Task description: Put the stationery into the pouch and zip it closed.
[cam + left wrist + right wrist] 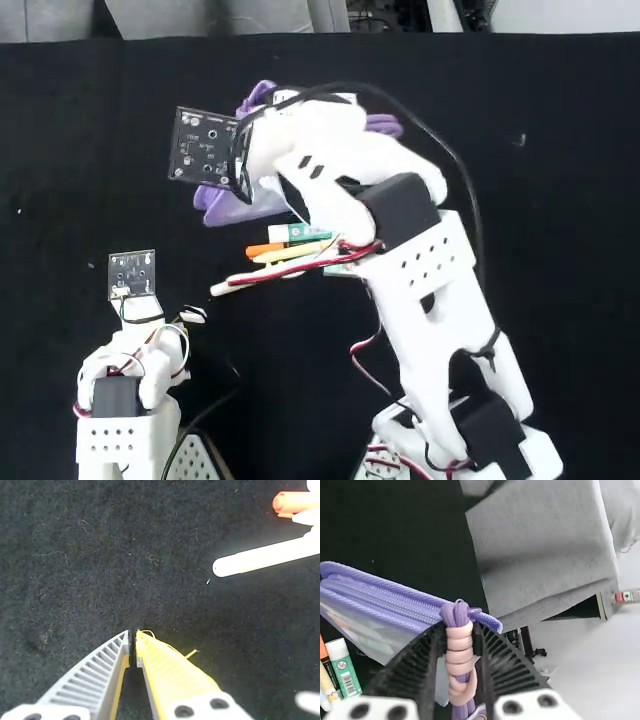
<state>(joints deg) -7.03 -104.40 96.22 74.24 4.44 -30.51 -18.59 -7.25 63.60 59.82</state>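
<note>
Right gripper [462, 630] pinched on the pink-and-purple zip cord [460, 645] of the lilac pouch [380, 600], clear side, ribbed top edge, just beyond the pens [290, 245], my left gripper [132, 641] closed on nothing over black cloth [75, 555].

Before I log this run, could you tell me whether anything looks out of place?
Yes: the right tool grips the zipper cord of the pouch while the pens lie outside it on the table.

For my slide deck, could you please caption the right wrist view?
Right gripper with jaws shut on the zipper pull of the purple pouch, stationery beside it.
</note>
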